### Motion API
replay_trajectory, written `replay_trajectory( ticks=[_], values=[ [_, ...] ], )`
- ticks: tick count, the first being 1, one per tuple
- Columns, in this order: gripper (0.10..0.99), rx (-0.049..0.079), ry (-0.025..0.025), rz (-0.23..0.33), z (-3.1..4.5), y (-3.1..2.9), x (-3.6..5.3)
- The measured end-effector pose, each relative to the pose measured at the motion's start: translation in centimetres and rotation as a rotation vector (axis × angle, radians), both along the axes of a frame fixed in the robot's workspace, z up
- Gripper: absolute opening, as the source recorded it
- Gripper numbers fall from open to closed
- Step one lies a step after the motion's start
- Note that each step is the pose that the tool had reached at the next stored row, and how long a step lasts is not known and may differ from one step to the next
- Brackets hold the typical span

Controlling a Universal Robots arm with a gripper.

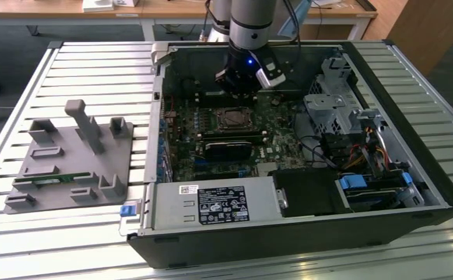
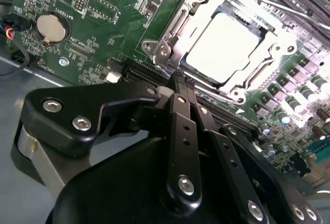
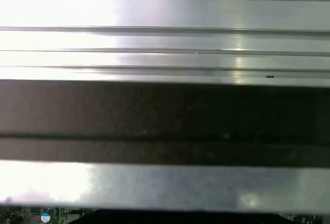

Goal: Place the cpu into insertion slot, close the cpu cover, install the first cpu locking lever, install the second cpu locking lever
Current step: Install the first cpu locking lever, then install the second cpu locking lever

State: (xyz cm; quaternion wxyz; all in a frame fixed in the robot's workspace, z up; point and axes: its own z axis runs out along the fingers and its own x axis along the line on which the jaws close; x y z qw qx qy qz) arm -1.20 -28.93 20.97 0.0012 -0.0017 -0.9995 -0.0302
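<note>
one gripper hangs inside the open computer case, fingers pressed together and holding nothing. just beyond its fingertips the cpu sits in the insertion slot, with the cpu cover lying closed around it on the motherboard.

A slatted silver metal table carries an open black computer case lying on its side and, toward the exterior view's left, a grey plastic fixture tray with upright posts.
</note>
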Motion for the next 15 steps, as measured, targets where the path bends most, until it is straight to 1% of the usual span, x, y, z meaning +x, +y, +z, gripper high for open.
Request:
replay_trajectory(
  ticks=[15],
  values=[
    [0.106, 0.0, 0.0, 0.0, 0.0, -0.35, 0.05]
  ],
)
